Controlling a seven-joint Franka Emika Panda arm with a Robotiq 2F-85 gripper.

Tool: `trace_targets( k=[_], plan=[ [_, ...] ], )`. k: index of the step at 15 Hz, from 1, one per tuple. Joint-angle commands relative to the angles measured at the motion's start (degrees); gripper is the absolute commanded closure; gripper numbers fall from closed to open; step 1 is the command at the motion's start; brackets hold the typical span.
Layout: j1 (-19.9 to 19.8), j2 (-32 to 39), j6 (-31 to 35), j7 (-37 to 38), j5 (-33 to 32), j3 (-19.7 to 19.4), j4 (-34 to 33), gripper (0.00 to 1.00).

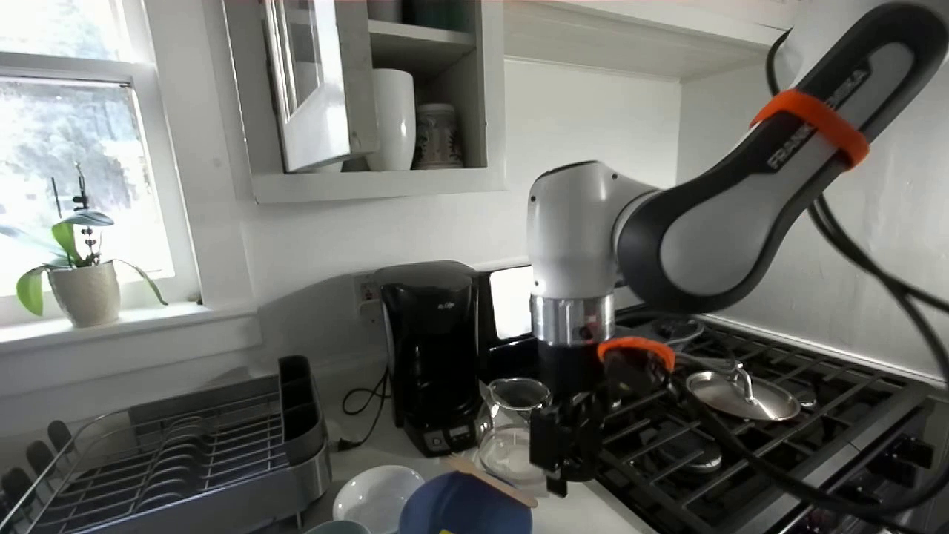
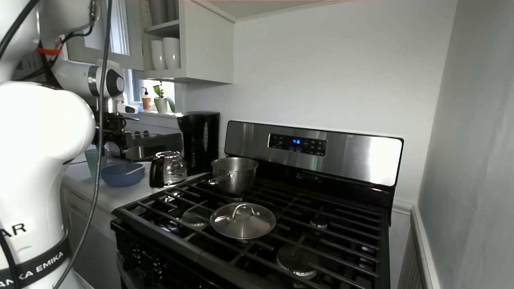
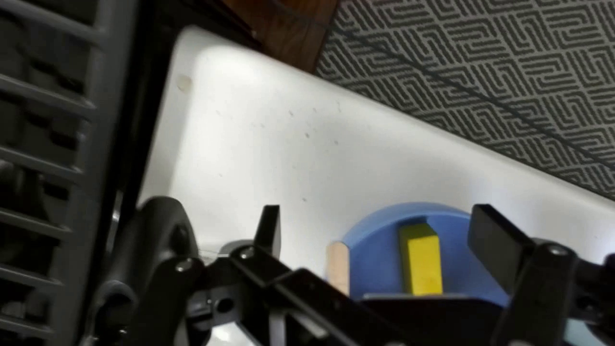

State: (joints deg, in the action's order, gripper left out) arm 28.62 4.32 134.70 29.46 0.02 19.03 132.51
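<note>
In the wrist view, a straight-sided yellow block (image 3: 425, 265) sits inside the round blue bowl (image 3: 408, 210), lower right of centre; a flat wooden utensil (image 3: 338, 264) shows its rounded end at the rim's left. The gripper (image 3: 382, 238) is spread wide, holding nothing. The smooth white counter (image 3: 298, 144) spans mid-frame between dark metal stove grates (image 3: 43, 163) at left and a maze-patterned rug (image 3: 461, 72) at upper right. In an exterior view, the arm (image 1: 712, 245) enters from upper right, wrist pointing straight down.
</note>
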Motion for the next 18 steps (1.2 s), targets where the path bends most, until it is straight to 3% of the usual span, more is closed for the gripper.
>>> trace_targets(
  k=[1, 4, 6, 12, 13, 16, 18],
  plan=[
    [-1.9, -14.5, -13.6, 4.8, 3.2, 1.7, 7.8, 0.00],
    [-2.9, -24.7, -18.8, 12.2, 6.7, 2.9, 13.1, 0.00],
    [-0.2, -31.3, -22.9, 17.7, 7.3, 0.9, 16.3, 0.00],
    [3.1, -50.4, -45.0, 29.7, -0.1, 3.4, 18.9, 0.00],
    [-1.9, -43.0, -41.2, 25.3, 3.4, 5.4, 16.6, 0.00],
    [-0.7, -50.2, -45.1, 26.4, 2.5, 6.2, 17.5, 0.00],
    [-0.6, -51.3, -45.2, 26.4, 2.4, 6.3, 18.1, 0.00]
  ],
)
